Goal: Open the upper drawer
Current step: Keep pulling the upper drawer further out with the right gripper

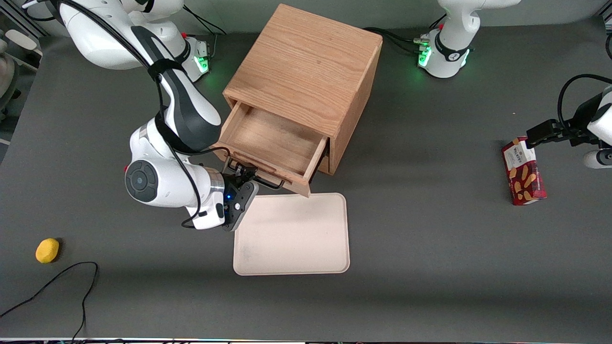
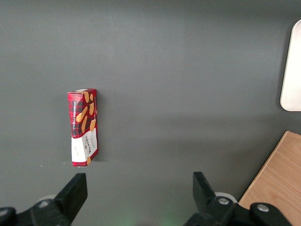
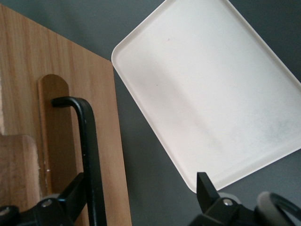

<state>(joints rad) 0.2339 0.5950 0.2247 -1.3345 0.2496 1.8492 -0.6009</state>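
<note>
A: Upper drawer (image 1: 275, 143)?
B: Stood pulled well out of the cabinet (image 1: 306, 81), tray bare inside, front edge just above the cream tray (image 1: 291, 234).
A: Gripper (image 1: 244, 179)?
B: Hung at the drawer front, fingers spread, one finger (image 3: 70, 197) touching the black wire handle (image 3: 89, 146), the other out over the cream tray's side.
A: Elsewhere?
B: Biscuit box (image 1: 523, 171) toward the parked arm's end, well apart from the cabinet; yellow lump (image 1: 47, 250) toward the working arm's.

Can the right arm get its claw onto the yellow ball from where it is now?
Probably yes. The claw sits at the upper drawer handle, fingers spread around the bar. The yellow ball lies nearer the front camera, toward the working arm's end of the table, with only bare table between.
</note>
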